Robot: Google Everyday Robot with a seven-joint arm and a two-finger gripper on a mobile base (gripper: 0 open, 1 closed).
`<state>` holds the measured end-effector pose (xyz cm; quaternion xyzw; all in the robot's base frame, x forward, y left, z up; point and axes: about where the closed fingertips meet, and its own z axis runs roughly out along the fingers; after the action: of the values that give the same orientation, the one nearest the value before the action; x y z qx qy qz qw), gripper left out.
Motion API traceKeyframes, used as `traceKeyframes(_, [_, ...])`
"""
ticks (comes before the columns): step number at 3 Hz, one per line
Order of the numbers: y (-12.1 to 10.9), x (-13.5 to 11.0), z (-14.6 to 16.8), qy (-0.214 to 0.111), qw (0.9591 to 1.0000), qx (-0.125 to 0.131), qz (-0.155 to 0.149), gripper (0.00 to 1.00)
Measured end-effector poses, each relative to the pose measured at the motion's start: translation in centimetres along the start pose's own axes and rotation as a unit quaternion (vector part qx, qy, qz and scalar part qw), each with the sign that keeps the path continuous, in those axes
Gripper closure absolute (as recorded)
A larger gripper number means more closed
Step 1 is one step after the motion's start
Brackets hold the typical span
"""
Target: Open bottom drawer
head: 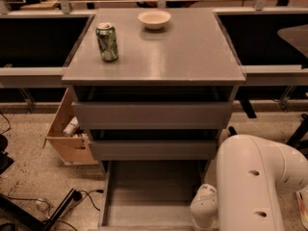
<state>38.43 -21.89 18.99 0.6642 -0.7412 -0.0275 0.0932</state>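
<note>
The bottom drawer (149,196) of the grey cabinet stands pulled out toward me, its smooth grey inner tray showing and bare. Its front panel lies at or below the frame's lower edge. Above it the two other drawer fronts (151,114) are shut. My white arm (255,186) fills the lower right, and its wrist (204,213) hangs over the drawer's right front corner. The gripper itself is at the frame's lower edge, just in view.
A green can (107,42) and a white bowl (154,18) stand on the cabinet top (183,57). A tan cardboard box (67,134) sits on the floor left of the cabinet. Cables and a black stand (57,208) lie at lower left.
</note>
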Motion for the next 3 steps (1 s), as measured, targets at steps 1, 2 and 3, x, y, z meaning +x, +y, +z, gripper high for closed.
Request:
traceKeyframes(1, [1.45, 1.22, 0.68, 0.006, 0.9998, -0.017, 0.009, 1.00])
traceKeyframes(2, [1.09, 1.09, 0.34, 0.006, 0.9998, -0.018, 0.009, 1.00])
traceKeyframes(3, [1.78, 1.94, 0.49, 0.011, 0.9994, -0.029, 0.012, 1.00])
